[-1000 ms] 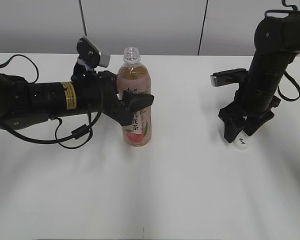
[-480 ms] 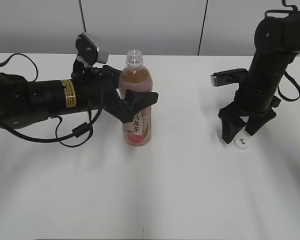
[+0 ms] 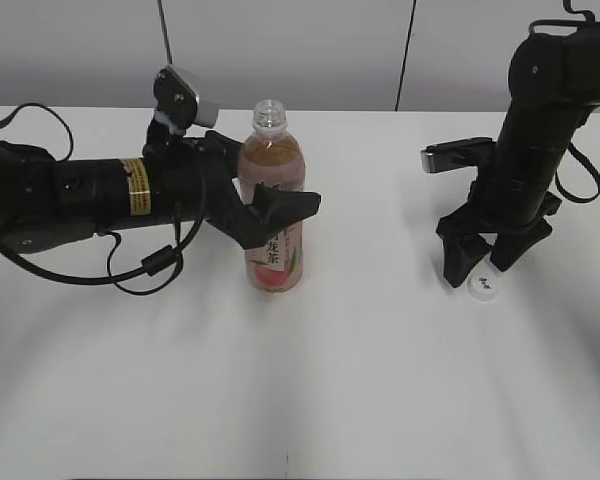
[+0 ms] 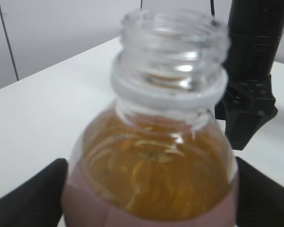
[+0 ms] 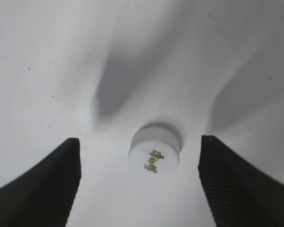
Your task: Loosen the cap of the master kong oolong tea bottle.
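Note:
The master kong oolong tea bottle (image 3: 272,215) stands upright at centre left, its neck open and capless; the left wrist view shows its bare threaded mouth (image 4: 173,52). My left gripper (image 3: 280,207) reaches in from the left and is open around the bottle's upper body, with one black finger on each side (image 4: 42,194). The white cap (image 3: 482,286) lies flat on the table at the right, mark up (image 5: 154,151). My right gripper (image 3: 477,268) points down just above it, open, with the cap between its fingers and touching neither (image 5: 138,144).
The white table (image 3: 360,380) runs back to a grey wall. The left arm's cable (image 3: 145,270) hangs in a loop above the table beside the bottle. The right arm's black body (image 4: 251,71) stands behind the bottle in the left wrist view.
The left gripper has opened wider around the bottle. The cap, tilted between the right fingers before, now lies flat on the table; the right arm has hardly moved.

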Available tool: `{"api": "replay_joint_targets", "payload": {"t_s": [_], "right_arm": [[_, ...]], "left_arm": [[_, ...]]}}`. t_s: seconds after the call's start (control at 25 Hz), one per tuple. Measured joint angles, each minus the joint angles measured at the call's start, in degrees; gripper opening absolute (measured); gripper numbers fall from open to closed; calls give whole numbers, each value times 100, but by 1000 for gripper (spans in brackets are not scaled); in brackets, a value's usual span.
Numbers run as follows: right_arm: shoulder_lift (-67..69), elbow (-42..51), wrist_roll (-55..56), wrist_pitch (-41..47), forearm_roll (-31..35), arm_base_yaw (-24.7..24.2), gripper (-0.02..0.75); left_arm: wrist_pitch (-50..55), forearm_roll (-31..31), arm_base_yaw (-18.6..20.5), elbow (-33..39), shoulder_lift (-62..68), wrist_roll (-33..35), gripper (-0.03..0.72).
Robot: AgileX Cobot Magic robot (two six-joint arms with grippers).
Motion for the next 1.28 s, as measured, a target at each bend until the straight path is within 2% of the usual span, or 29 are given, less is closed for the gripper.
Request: {"api": "replay_joint_targets", "payload": {"t_s": [0.28,0.6,0.76,1.08,1.28], "right_arm": [[0,0,6,26,37,0,585],[0,0,6,91,54,0,585],[0,0,46,93,61,0,585],[-166,0,66,147,66,0,585],[-327,0,72,252,61,0,585]], "left_arm": [[63,556,44,-17,-47,-292,599],[92,1092,402,-17,-313,-737,596],[92,1474,441,35,-377,-977,596],[167,1643,482,411,-513,-1020,594],[286,1898,710,629,-1011,-1077,591]]}}
